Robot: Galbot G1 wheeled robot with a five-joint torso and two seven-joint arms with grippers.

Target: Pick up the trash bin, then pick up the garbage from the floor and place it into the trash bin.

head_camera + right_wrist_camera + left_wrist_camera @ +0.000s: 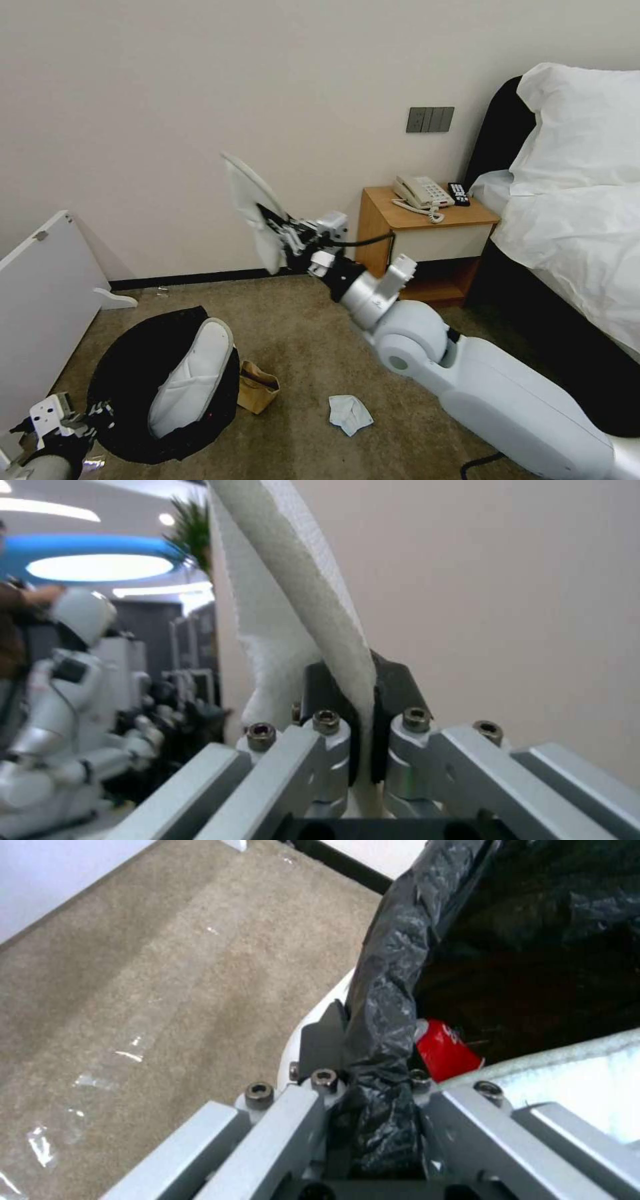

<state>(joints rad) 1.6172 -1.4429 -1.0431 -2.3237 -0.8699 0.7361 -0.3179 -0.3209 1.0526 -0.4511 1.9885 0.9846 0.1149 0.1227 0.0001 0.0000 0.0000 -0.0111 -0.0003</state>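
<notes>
The trash bin [123, 350], lined with a black bag, hangs tilted at lower left with my left gripper [93, 415] shut on its rim. In the left wrist view the left gripper [370, 1045] pinches the bagged trash bin rim [387, 990]. A crushed red can [445, 1047] and a white slipper [580, 1080] lie inside the bin. My right gripper [285, 240] is raised above the floor [320, 327], right of the bin, shut on a second white slipper [250, 197] that stands upright. A brown paper bag [257, 387] and a crumpled tissue [349, 413] lie on the carpet.
A wooden nightstand [460, 217] with a phone [420, 193] stands against the wall. The bed [580, 227] takes up the right side. A white panel [40, 300] leans at far left. Open carpet lies between the bin and the nightstand.
</notes>
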